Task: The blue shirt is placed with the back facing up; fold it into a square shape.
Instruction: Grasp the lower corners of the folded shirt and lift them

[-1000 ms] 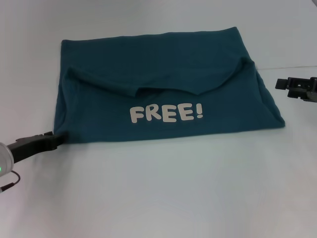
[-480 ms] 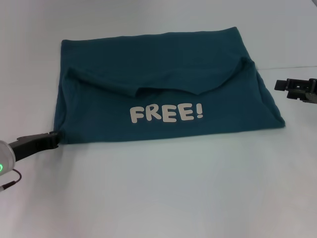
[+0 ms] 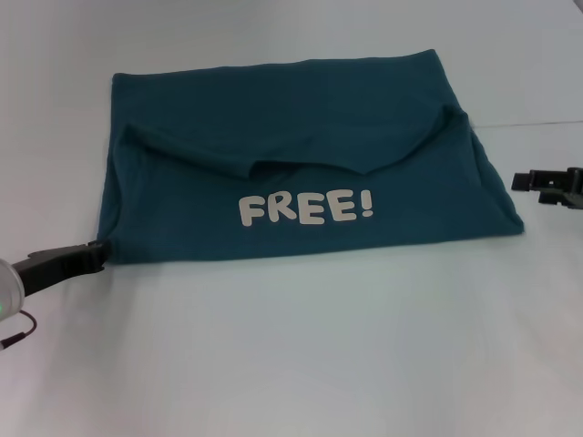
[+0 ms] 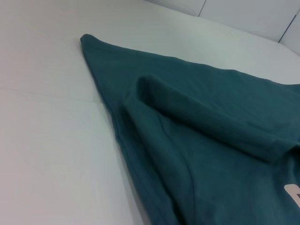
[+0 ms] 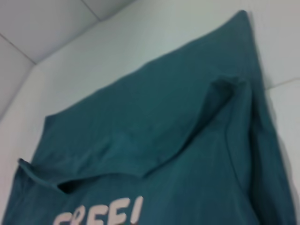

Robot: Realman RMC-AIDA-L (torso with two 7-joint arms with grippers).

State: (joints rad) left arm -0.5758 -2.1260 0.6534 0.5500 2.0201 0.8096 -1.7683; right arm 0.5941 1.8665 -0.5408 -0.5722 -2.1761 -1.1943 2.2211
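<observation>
The blue shirt (image 3: 291, 173) lies on the white table, folded into a wide rectangle, with its far part folded toward me over the middle. White letters "FREE!" (image 3: 305, 208) show on its near part. It also shows in the left wrist view (image 4: 201, 140) and the right wrist view (image 5: 154, 131). My left gripper (image 3: 91, 256) lies low on the table, its tip at the shirt's near left corner. My right gripper (image 3: 533, 182) hovers just off the shirt's right edge, apart from the cloth.
The white table (image 3: 301, 355) runs wide in front of the shirt. A thin seam line (image 3: 537, 123) crosses the table at the far right. A cable (image 3: 16, 335) hangs by my left arm.
My right gripper has moved down, a little closer to the shirt's right edge. My left gripper has closed its jaws at the near left corner. The shirt has not moved.
</observation>
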